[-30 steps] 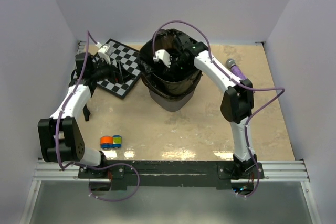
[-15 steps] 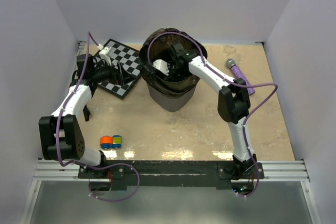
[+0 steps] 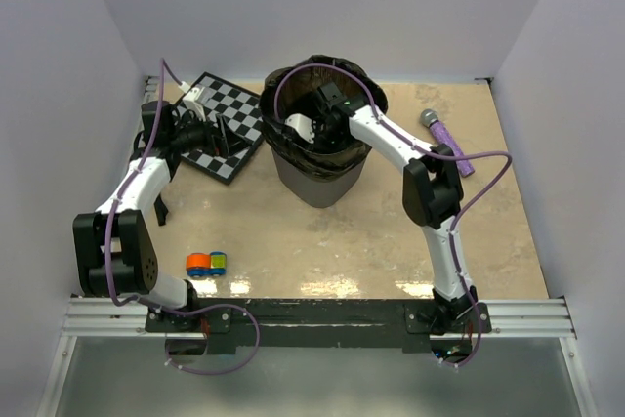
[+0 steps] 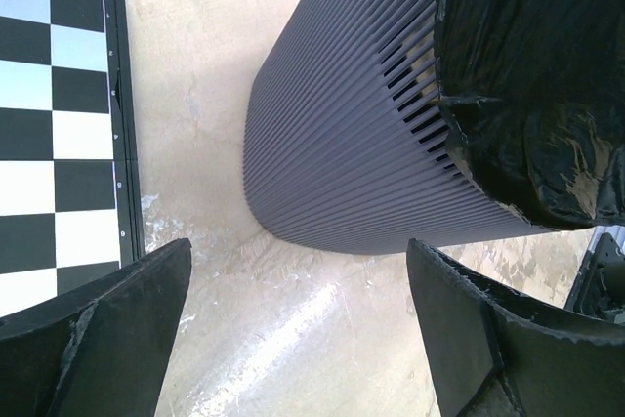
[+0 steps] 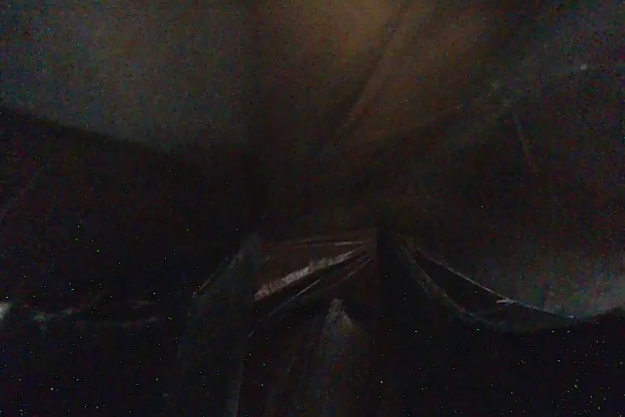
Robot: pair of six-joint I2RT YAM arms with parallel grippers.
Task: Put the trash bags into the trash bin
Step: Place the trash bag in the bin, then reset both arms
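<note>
Hanging inside the ribbed grey trash bin (image 3: 314, 183), the right gripper (image 3: 305, 132) is lost in murk, its grip unreadable, perhaps touching the glossy trash bag (image 3: 363, 95); the left gripper (image 4: 298, 275) gapes.

Bin (image 3: 317, 181) sits mid-back on the worktop (image 3: 371, 236), bag (image 3: 359, 95) over its rim, my right hand (image 3: 307, 128) down inside it; chessboard (image 3: 232, 109) lies left, microphone (image 3: 445, 134) right.

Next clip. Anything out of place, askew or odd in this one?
The trash bag sits unevenly on the trash bin: bunched over the rim, with one crumpled flap hanging down the outside wall, seen from the left wrist. The chessboard lies skewed to the table edges.
</note>
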